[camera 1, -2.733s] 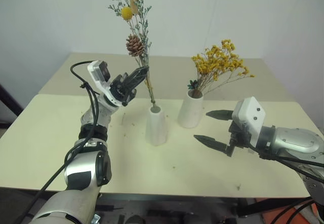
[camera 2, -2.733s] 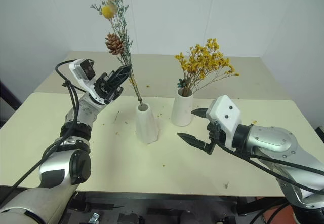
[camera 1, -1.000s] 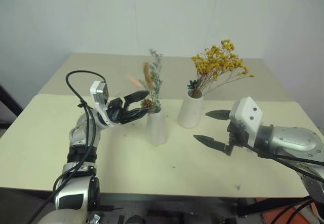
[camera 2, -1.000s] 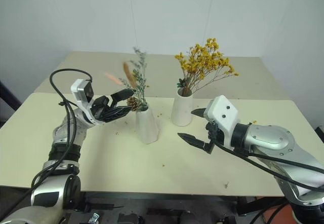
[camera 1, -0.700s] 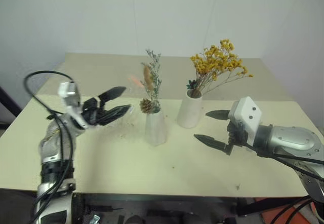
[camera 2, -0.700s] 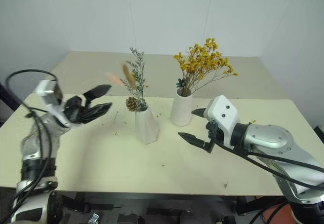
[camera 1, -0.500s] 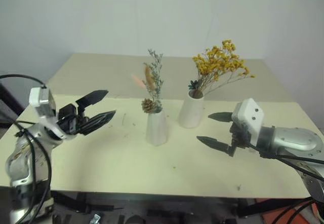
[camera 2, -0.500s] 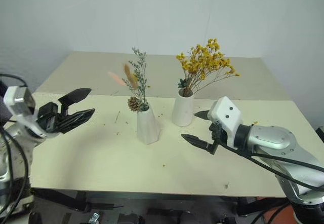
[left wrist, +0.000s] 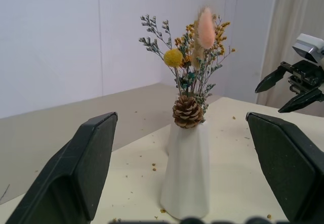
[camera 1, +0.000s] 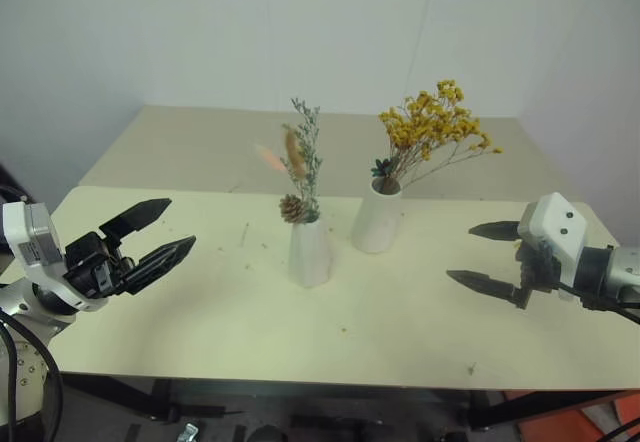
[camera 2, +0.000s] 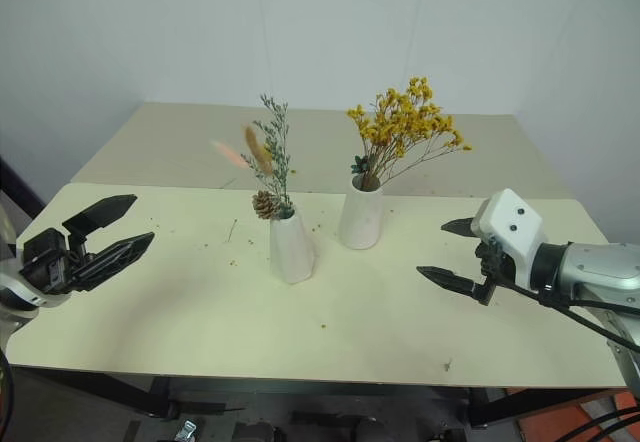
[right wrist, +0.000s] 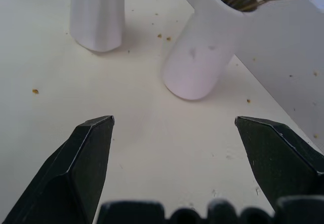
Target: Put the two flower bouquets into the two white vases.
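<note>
1. Two bunches, two vases, each bunch already seated. Both stand mid-frame in the head view, on the counter, between the two claws.
2. Key relation: stems run upright out of the vase mouths. The left claw sits at the lower left edge and the right claw at the right edge. Both are well apart from the vases and touch nothing.
3. Left claw is spread wide and empty, pointing toward the cone vase, which is its nearer one. Right claw is also wide and empty, nearer the cylinder vase.
4. Thin sprig: pine cone resting at the narrow mouth, grey-green foliage, a pinkish plume and a yellow ball above. It stands near vertical.
5. Yellow bunch: bushy, fanning toward the upper right out of the broad mouth.
6. Judgement: placement looks done, nothing left to grasp. Crumbs of dried petals lie scattered on the counter around the vases.
</note>
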`<move>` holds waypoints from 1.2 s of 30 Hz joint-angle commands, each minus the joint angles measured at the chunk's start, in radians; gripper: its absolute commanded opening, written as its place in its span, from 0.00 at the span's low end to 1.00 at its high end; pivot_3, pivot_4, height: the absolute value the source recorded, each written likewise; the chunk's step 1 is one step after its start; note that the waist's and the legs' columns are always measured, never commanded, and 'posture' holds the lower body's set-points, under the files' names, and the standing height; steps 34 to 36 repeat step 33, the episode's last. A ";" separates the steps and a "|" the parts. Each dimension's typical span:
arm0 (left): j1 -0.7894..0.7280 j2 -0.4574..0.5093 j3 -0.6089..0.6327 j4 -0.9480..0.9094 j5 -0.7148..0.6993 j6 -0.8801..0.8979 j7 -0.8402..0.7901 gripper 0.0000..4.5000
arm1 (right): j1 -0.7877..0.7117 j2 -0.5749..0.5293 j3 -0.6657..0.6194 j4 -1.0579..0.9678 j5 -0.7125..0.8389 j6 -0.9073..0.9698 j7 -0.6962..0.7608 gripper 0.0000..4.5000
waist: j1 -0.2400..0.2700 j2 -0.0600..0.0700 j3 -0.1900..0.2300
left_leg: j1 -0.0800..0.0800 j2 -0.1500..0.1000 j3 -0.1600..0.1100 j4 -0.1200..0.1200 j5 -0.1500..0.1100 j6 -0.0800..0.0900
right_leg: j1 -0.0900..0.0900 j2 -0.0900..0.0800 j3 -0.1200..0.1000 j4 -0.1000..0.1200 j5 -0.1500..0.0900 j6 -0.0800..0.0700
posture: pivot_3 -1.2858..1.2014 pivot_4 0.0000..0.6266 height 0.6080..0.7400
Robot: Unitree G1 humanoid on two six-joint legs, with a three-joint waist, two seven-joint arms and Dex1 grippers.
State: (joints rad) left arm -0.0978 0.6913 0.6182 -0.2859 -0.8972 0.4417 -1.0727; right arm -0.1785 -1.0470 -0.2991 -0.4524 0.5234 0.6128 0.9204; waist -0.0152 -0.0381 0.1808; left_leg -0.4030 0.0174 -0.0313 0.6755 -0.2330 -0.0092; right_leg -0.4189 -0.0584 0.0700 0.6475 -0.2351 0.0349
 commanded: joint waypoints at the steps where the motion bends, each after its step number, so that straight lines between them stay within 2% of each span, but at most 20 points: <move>1: -0.023 -0.004 0.068 -0.029 -0.087 -0.005 0.061 0.99 | 0.006 -0.001 -0.079 -0.011 0.027 -0.042 0.037 1.00 | 0.000 0.000 0.000 | 0.000 0.000 0.000 0.000 0.000 0.000 | 0.000 0.000 0.000 0.000 0.000 0.000 | 0.52 0.24 1.00; 4: -0.030 0.000 0.076 -0.020 -0.104 -0.007 0.097 0.99 | 0.054 -0.007 -0.103 -0.026 0.011 -0.062 0.061 1.00 | 0.000 0.000 0.000 | 0.000 0.000 0.000 0.000 0.000 0.000 | 0.000 0.000 0.000 0.000 0.000 0.000 | 0.52 0.24 1.00; 13: -0.056 0.058 -0.027 0.018 0.002 -0.039 0.068 0.99 | 0.064 0.031 -0.104 -0.037 -0.033 -0.073 -0.018 1.00 | 0.000 0.000 0.000 | 0.000 0.000 0.001 0.000 0.000 0.000 | 0.000 0.000 0.001 0.000 0.000 0.000 | 0.52 0.24 1.00; 19: -0.058 0.135 -0.016 0.078 0.040 -0.054 0.013 0.99 | 0.094 0.134 -0.069 -0.063 -0.085 -0.171 -0.081 1.00 | -0.003 0.000 0.000 | 0.000 0.000 0.001 -0.001 0.000 0.000 | -0.001 0.000 0.001 0.000 0.000 0.000 | 0.52 0.24 1.00; 25: -0.051 0.148 -0.039 0.025 0.029 -0.014 0.032 0.99 | 0.124 0.154 -0.080 -0.074 -0.046 -0.180 -0.037 1.00 | -0.002 0.000 0.000 | 0.000 0.000 0.001 -0.001 0.000 0.000 | -0.001 0.000 0.001 0.000 0.000 0.000 | 0.52 0.24 1.00; 28: 0.008 0.207 0.011 0.019 0.061 -0.005 0.006 0.99 | 0.122 0.157 -0.088 -0.066 -0.040 -0.183 -0.033 1.00 | -0.003 0.000 0.000 | 0.000 0.000 0.001 -0.001 0.000 0.000 | -0.001 0.000 0.001 0.000 0.000 0.000 | 0.52 0.24 1.00; 32: 0.116 0.248 0.130 0.005 0.036 0.017 -0.043 0.99 | 0.123 0.173 -0.066 -0.060 -0.035 -0.186 -0.028 1.00 | -0.016 0.000 0.000 | 0.000 0.001 0.002 -0.002 0.000 0.000 | -0.001 0.000 0.001 0.000 0.000 -0.001 | 0.52 0.24 1.00; 36: 0.128 0.247 0.141 -0.008 0.032 0.025 -0.033 0.99 | 0.119 0.175 -0.056 -0.051 -0.038 -0.192 -0.023 1.00 | -0.016 0.000 0.000 | 0.001 0.001 0.002 -0.002 0.000 0.000 | -0.001 0.000 0.001 0.000 -0.001 -0.001 | 0.52 0.24 1.00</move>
